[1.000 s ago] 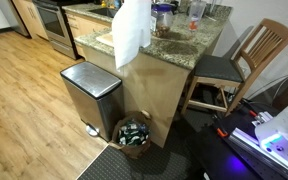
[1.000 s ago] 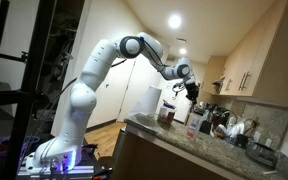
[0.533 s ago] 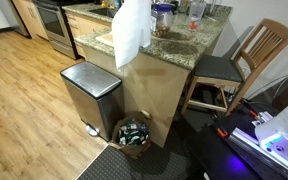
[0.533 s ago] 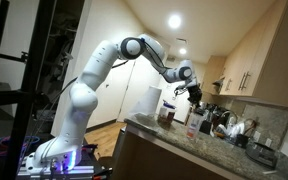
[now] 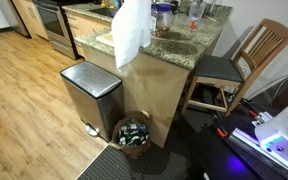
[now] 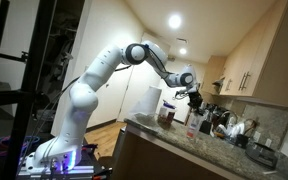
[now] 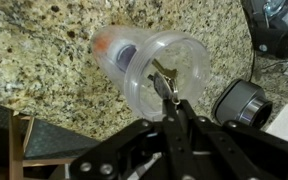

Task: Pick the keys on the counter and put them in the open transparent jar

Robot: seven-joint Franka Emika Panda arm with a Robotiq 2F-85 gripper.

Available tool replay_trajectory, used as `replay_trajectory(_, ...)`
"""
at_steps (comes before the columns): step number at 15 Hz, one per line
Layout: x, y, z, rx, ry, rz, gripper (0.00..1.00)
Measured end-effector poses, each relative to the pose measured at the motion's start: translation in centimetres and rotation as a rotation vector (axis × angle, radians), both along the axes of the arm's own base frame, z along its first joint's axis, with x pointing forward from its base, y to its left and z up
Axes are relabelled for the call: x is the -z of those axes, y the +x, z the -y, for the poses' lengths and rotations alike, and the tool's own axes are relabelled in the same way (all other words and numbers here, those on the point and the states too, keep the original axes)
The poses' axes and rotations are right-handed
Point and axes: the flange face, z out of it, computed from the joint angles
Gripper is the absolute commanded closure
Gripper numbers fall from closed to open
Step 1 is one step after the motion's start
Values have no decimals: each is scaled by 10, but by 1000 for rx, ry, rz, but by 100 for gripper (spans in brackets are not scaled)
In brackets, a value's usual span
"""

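One dark round object [image 7: 238, 103] beside open transparent jar [image 7: 127, 58], keys [image 7: 161, 76] in tool [image 7: 170, 99] above.

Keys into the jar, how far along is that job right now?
Done: the keys are off the granite counter, pinched at the tip of the shut claw. In hand: the wrist view shows the claw hanging right over the mouth of the open transparent jar. Left: letting go so the keys drop in; they are not yet released.
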Motion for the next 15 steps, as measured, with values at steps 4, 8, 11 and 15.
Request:
replay_trajectory(4,4,11,-2,16,4,14,96)
replay_trajectory(8,23,22,-5,19,26,-7,60)
replay_trajectory(11,33,26,-6,23,28,-29,38)
replay_trajectory(15,13,19,2,58,24,0,32)
